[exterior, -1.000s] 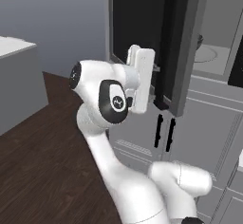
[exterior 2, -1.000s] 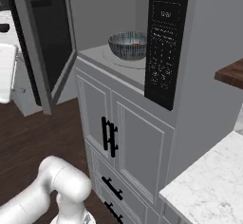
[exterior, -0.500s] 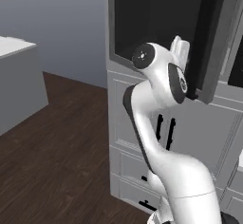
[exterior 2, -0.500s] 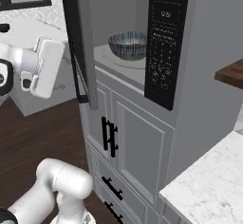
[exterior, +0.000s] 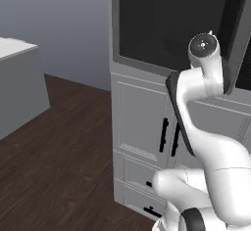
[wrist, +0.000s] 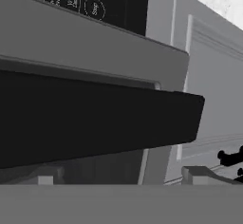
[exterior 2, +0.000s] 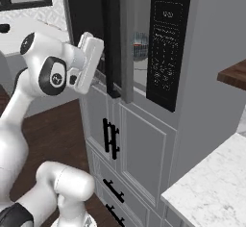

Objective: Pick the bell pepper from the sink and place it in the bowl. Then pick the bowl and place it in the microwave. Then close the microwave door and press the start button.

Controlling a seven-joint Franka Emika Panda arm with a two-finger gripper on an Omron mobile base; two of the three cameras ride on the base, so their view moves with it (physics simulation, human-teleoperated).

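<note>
Microwave door nearly shut, the bowl inside, the open gripper at the door's handle.

The bowl (exterior 2: 139, 45) sits inside the microwave (exterior 2: 140, 67), seen through the narrow gap left between the microwave door (exterior 2: 126, 38) and the black control strip (exterior 2: 166, 43); whether the bell pepper lies in it cannot be told. The door stands only slightly ajar, its black vertical handle (exterior 2: 110, 38) facing out. The gripper (wrist: 121, 173) is up against the door with its fingers spread wide, both tips (wrist: 47, 174) on the same side of the dark handle bar (wrist: 95, 118), holding nothing. In the left base view the arm (exterior: 201, 93) reaches up in front of the door's dark window (exterior: 166, 24). Below are grey cabinet doors with black pulls (exterior 2: 109, 138), and a marble counter (exterior 2: 211, 187) lies to the right.
</note>
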